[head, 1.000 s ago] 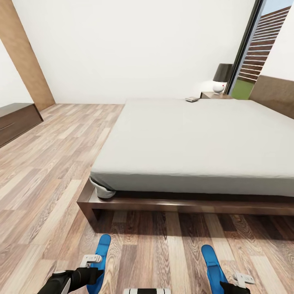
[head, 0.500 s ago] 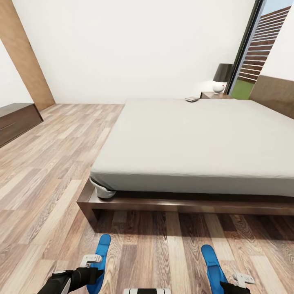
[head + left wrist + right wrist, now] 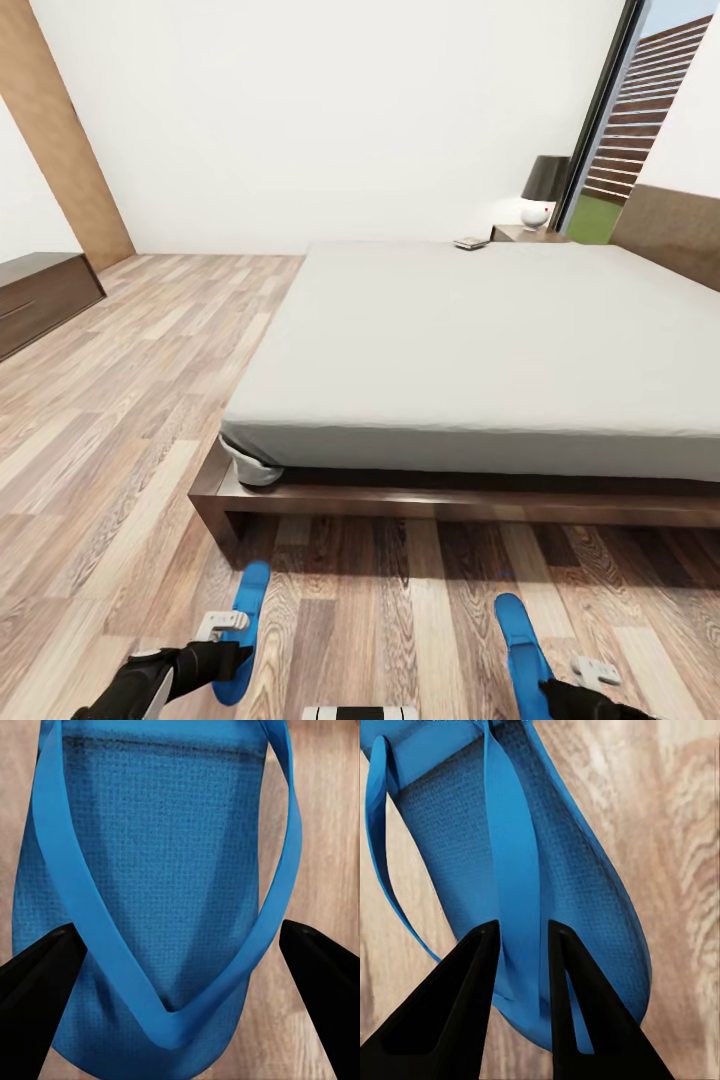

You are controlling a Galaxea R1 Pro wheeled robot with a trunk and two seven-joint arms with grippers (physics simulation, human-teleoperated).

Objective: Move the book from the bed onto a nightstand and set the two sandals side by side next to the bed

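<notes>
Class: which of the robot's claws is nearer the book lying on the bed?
Right. The right claw is low on the book's side; the left claw is across the view.

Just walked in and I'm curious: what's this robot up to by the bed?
It is dealing with two blue sandals held above the floor at the foot of the bed. The left gripper has its fingers spread either side of the left sandal. The right gripper is closed on a strap of the right sandal. The sandals are well apart. The book sits on the mattress's far corner, near the nightstand.
</notes>
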